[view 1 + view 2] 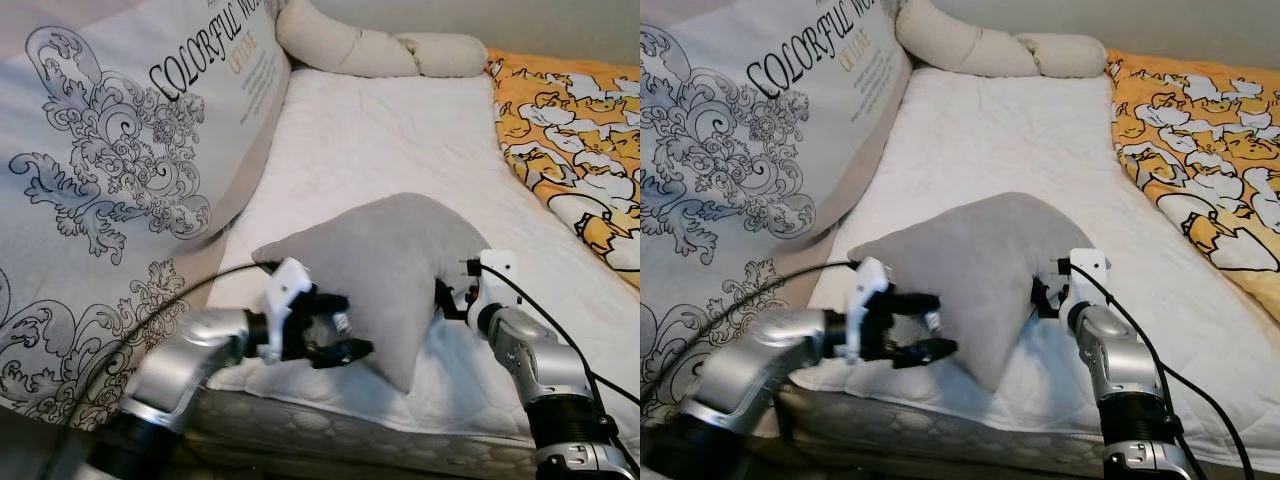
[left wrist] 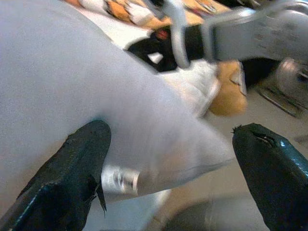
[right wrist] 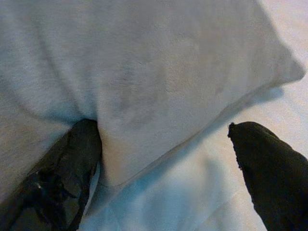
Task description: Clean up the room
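A grey cushion (image 1: 390, 265) stands tented on the white mattress (image 1: 380, 140) near the bed's front edge. My left gripper (image 1: 338, 337) is open at the cushion's left side. In the left wrist view one of its fingers (image 2: 72, 178) touches the grey cushion (image 2: 72, 72) and the other stands clear. My right gripper (image 1: 452, 296) is open at the cushion's right side. In the right wrist view one finger (image 3: 62, 178) is tucked against the cushion's (image 3: 144, 62) edge, while the other finger (image 3: 274, 173) hovers over the sheet.
A large white cushion with black scrollwork and lettering (image 1: 110, 180) leans along the left. A long beige bolster (image 1: 370, 50) lies at the head of the bed. An orange and yellow duck-print duvet (image 1: 570, 130) covers the right side.
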You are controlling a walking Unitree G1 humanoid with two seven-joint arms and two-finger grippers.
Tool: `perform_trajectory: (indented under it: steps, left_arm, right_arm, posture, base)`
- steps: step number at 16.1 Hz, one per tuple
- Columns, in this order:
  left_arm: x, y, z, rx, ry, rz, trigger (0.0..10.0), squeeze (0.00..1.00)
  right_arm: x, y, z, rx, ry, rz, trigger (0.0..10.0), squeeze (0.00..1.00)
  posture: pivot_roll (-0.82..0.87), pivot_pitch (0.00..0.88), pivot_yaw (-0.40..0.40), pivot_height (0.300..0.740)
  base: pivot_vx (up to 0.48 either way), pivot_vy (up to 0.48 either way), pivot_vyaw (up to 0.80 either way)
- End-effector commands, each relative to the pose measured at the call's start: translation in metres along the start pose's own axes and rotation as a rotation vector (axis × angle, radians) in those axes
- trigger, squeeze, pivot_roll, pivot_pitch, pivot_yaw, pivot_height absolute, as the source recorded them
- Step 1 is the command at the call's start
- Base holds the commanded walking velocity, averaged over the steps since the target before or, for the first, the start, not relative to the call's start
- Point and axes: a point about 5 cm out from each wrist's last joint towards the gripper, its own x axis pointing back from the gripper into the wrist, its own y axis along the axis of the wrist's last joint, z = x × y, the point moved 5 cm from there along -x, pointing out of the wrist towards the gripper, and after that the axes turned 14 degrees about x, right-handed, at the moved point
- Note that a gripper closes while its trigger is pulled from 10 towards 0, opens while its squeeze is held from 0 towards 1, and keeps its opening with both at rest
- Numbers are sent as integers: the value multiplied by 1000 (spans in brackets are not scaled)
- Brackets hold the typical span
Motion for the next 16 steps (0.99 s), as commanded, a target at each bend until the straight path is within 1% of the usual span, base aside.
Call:
perform_trajectory:
  steps: [1, 2, 4, 5, 6, 7, 8, 9, 10, 11, 12, 13, 14, 15, 16]
  left_arm:
    - [9, 4, -4, 5, -32, 22, 10000, 627]
    - [25, 0, -3, 26, -45, 83, 10000, 1000]
    - [47, -2, -1, 6, -37, 149, 10000, 1000]
    - [52, -2, 1, 3, -33, 161, 10000, 1000]
    - [67, 8, 10, 23, -6, 132, 10000, 1000]
    - [73, 20, 19, 41, 24, 77, 10000, 1000]
    - [74, 33, 26, 68, 32, 3, 10000, 1000]
    - [75, 52, 34, 125, 21, -120, 10000, 1000]
    - [75, 59, 38, 143, 17, -160, 10000, 1000]
    - [71, 72, 51, 174, 43, -244, 10000, 1000]
    - [62, 83, 68, 172, 114, -306, 10000, 1000]
    - [49, 84, 84, 157, 203, -303, 10000, 1000]
    - [44, 83, 89, 150, 230, -292, 10000, 1000]
    - [35, 82, 95, 145, 262, -282, 10000, 1000]
    - [9, 76, 110, 152, 359, -268, 10000, 1000]
  right_arm:
    - [-1, 0, -7, -9, -21, -5, 10000, 0]
    - [-2, -4, -4, -14, -14, -3, 10000, 0]
    - [-3, -9, -2, -25, -10, -1, 10000, 0]
    - [-3, -9, -2, -29, -12, -1, 10000, 0]
    - [-1, -11, -3, -37, -17, -1, 10000, 0]
    - [0, -12, -4, -43, -21, -2, 10000, 0]
    - [1, -13, -5, -48, -25, -3, 10000, 0]
    - [3, -16, -9, -63, -38, -3, 10000, 0]
    - [4, -17, -11, -69, -43, -3, 10000, 0]
    - [8, -21, -16, -83, -57, -2, 10000, 0]
    - [11, -25, -22, -98, -73, 0, 10000, 0]
    - [14, -28, -28, -113, -88, 0, 10000, 0]
    - [16, -29, -31, -119, -91, -2, 10000, 0]
    - [18, -29, -34, -134, -93, -12, 10000, 0]
    - [27, -28, -39, -199, -67, -73, 10000, 0]
  posture:
    - [-6, 0, -12, 740]
    - [-10, 0, -5, 740]
    - [-19, 0, 7, 740]
    - [-23, 0, 11, 740]
    - [-28, 0, 15, 740]
    - [-31, 0, 21, 740]
    - [-35, 0, 24, 740]
    - [-41, 0, 29, 740]
    - [-43, 0, 31, 740]
    - [-46, 0, 34, 740]
    - [-49, 0, 36, 740]
    - [-54, 0, 37, 740]
    - [-55, 0, 37, 740]
    - [-56, 0, 34, 740]
    - [-69, 0, 41, 740]
  base:
    - [0, 0, 0]
    - [0, 0, 0]
    - [0, 0, 0]
    - [0, 0, 0]
    - [0, 0, 0]
    - [0, 0, 0]
    - [0, 0, 0]
    - [0, 0, 0]
    - [0, 0, 0]
    - [0, 0, 0]
    - [0, 0, 0]
    - [0, 0, 0]
    - [0, 0, 0]
    - [0, 0, 0]
    - [0, 0, 0]
